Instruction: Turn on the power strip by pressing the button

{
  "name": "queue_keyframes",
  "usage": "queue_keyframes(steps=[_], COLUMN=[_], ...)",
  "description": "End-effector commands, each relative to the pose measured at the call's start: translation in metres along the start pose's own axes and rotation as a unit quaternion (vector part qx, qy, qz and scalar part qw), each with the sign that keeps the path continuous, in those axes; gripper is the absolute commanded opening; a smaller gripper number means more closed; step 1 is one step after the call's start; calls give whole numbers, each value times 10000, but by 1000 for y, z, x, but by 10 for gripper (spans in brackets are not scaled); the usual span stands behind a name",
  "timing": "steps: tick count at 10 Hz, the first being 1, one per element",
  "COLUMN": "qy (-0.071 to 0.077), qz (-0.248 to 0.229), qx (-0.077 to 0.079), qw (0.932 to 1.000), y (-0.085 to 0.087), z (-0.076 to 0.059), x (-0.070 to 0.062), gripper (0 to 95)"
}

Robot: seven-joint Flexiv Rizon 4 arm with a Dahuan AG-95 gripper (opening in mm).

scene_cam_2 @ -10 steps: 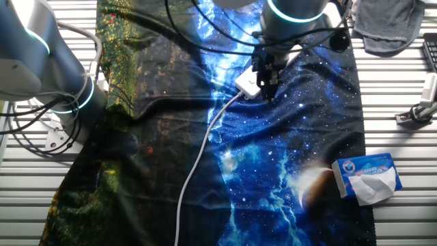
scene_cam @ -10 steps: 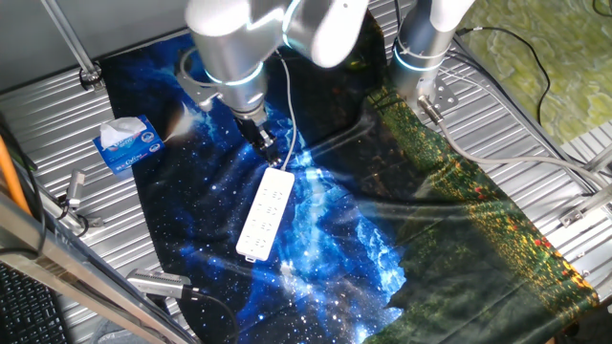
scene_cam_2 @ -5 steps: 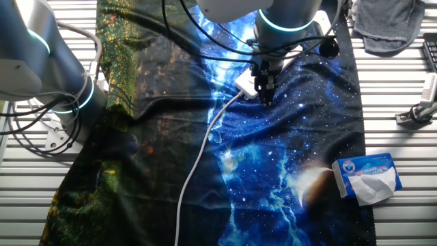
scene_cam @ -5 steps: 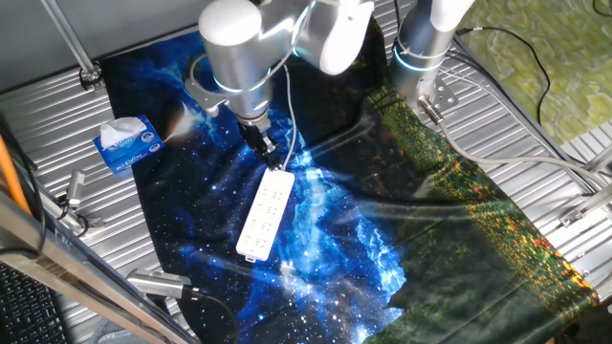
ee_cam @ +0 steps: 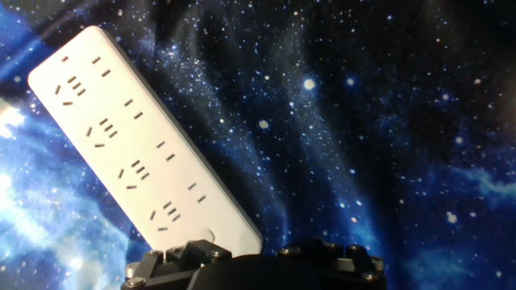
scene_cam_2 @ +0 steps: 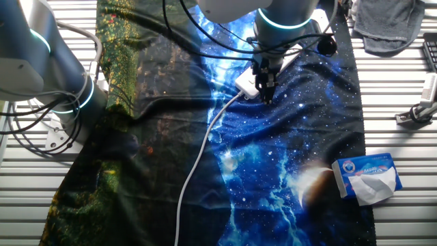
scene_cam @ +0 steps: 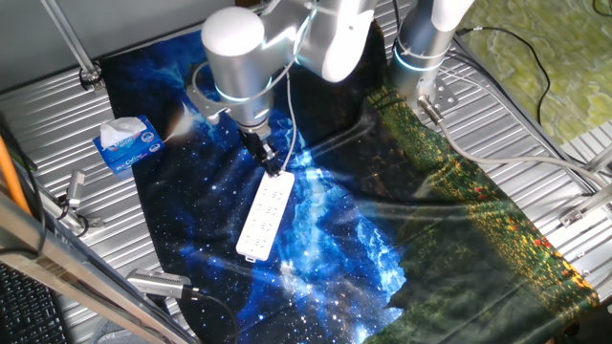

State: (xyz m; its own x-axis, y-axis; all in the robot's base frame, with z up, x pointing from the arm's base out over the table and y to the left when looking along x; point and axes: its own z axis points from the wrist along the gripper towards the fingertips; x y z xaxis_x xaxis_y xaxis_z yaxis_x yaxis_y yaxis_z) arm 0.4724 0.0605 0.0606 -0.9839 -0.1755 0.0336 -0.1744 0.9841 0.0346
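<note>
Power strip [scene_cam: 265,216]: long flat white plastic bar with two rows of dark socket slots, lying diagonally on a blue starry galaxy-print cloth [scene_cam: 191,191], its white cord [scene_cam_2: 198,164] trailing off across the fabric. Button [ee_cam: 203,236]: tiny pale round switch at the strip's corded end, just beside the black gripper body in the hand view. Dark two-finger gripper [scene_cam: 267,161]: poised over that corded end; jaws open. Blue-and-white tissue box [scene_cam: 126,142]: well apart, partly on the cloth.
</note>
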Motion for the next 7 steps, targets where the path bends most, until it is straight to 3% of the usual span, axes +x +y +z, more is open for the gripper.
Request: queue_keyframes(steps=[1,7], qy=[-35,-36], qz=[-11,-87], qx=[20,27], qw=[10000,10000], y=[0,4], z=[6,23], x=[0,2], gripper=[760,760])
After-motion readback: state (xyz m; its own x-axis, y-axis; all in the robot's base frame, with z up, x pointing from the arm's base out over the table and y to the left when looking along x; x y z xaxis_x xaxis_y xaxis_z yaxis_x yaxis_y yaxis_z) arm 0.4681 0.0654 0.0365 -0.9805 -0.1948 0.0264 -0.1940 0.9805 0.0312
